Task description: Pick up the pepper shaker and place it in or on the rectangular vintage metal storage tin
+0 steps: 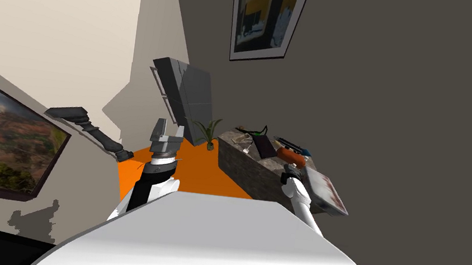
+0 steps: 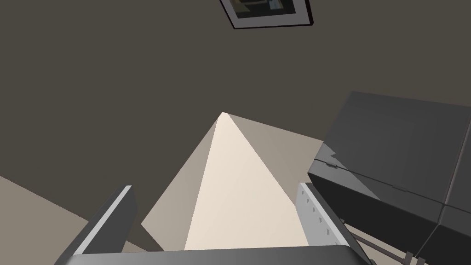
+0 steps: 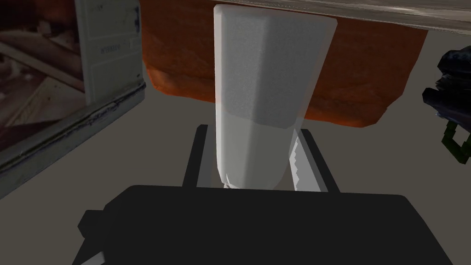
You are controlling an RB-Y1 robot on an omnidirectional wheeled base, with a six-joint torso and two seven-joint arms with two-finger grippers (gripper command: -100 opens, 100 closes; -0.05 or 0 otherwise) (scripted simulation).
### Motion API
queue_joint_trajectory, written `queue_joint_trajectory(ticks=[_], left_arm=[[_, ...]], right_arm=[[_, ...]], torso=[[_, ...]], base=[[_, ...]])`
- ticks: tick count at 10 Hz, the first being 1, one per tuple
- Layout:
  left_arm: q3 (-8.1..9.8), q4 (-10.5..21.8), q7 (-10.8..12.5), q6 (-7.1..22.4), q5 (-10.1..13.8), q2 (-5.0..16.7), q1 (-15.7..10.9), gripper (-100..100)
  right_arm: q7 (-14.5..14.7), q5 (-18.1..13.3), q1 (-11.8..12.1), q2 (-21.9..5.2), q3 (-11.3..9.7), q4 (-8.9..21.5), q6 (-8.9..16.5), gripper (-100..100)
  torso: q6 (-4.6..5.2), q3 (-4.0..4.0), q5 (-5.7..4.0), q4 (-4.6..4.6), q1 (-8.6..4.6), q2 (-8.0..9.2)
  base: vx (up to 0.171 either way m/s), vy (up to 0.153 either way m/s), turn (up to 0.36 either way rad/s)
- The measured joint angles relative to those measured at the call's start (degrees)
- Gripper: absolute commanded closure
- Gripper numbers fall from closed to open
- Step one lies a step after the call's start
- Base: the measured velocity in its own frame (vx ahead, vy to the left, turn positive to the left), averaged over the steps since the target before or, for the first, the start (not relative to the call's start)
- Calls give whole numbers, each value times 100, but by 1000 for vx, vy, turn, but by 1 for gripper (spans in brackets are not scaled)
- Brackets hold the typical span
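Shaker (image 3: 262, 92) first: a pale grey, faceted column with a frosted look, pinched near its top between the thin blades of the right gripper (image 3: 252, 152), one blade showing a toothed edge. Just behind it sits a rough orange lump (image 3: 368, 83). Close by is the flat rectangular tin (image 3: 110, 55), its grey rim scuffed. In the head view it lies right of centre on a mottled counter (image 1: 242, 162). Left gripper (image 1: 166, 137) hangs mid-frame, blades spread wide, holding nothing.
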State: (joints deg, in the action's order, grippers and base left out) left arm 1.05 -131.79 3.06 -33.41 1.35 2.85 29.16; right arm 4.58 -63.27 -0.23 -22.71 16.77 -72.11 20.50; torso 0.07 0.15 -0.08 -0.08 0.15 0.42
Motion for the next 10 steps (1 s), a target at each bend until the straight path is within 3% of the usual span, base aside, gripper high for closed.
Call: queue_joint_trajectory(ticks=[3,4,6,8,10], left_arm=[[0,0,0,0,0,0,-1,0],[0,0,0,0,0,0,-1,0],[0,0,0,0,0,0,0,0],[0,0,0,0,0,1,1,0],[0,0,0,0,0,0,0,0]], right_arm=[[-99,-61,-174,-306,162,64,-330,100],[-45,89,-277,-466,141,69,-385,100],[13,279,-247,-735,182,-97,-532,100],[-123,60,-442,-840,338,108,-769,100],[-139,175,-542,-1102,387,83,-928,100]], torso=[[-7,20,9,11,6,29],[-9,22,10,13,7,30],[-6,19,8,10,-2,27],[-8,-2,4,2,-13,-10],[-10,8,8,7,0,7]], base=[[-189,80,57],[-175,64,53],[-125,37,26],[-98,43,43],[-146,50,43]])
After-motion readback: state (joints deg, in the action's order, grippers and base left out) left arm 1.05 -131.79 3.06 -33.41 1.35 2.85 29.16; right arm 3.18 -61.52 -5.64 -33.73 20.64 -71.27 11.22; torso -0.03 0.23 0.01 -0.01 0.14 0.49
